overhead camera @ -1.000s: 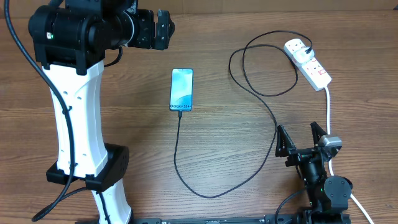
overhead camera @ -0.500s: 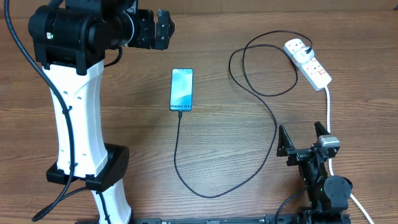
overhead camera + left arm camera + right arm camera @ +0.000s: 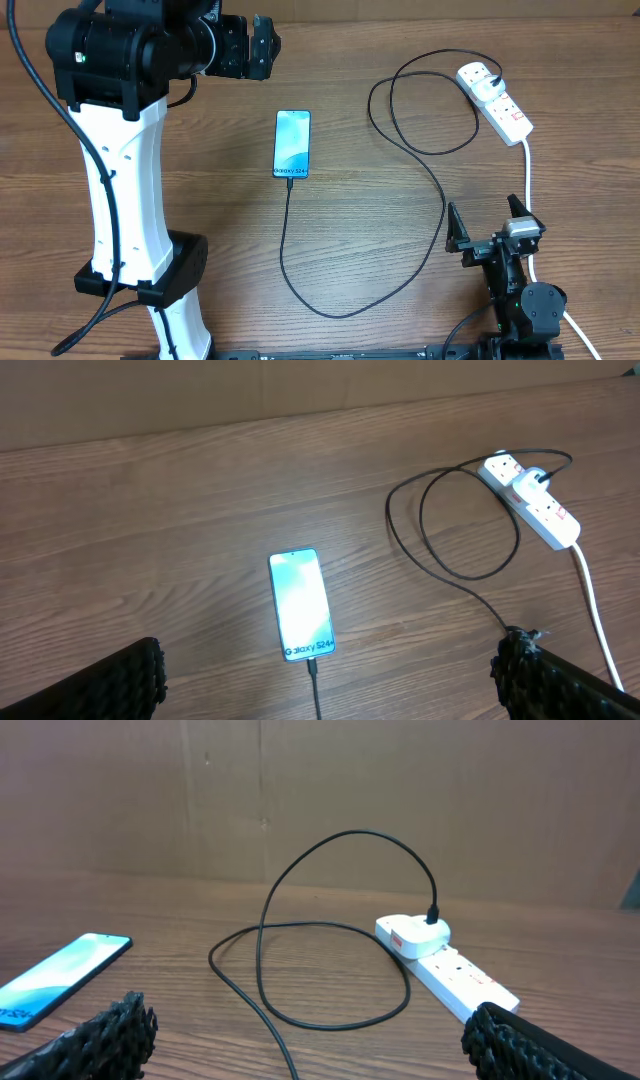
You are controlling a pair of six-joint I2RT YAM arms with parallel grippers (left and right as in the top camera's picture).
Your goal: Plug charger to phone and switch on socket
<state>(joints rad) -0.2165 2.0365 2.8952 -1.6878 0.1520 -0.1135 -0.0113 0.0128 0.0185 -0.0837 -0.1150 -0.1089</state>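
At the near right of the table (image 3: 220,180), the right gripper (image 3: 488,228) has its fingers spread wide, gripping nothing; the left gripper (image 3: 262,45), at far left, is equally wide apart in its wrist view. Mid-table the phone (image 3: 292,144) lies flat, its long axis running near to far and its "Galaxy S24" end nearest the arms' bases. The charger (image 3: 282,240) tip meets that end, though whether it is seated is unclear. Far right, the socket (image 3: 497,100) lies diagonally, its switches too small to read, its white lead (image 3: 528,175) passing behind the right gripper
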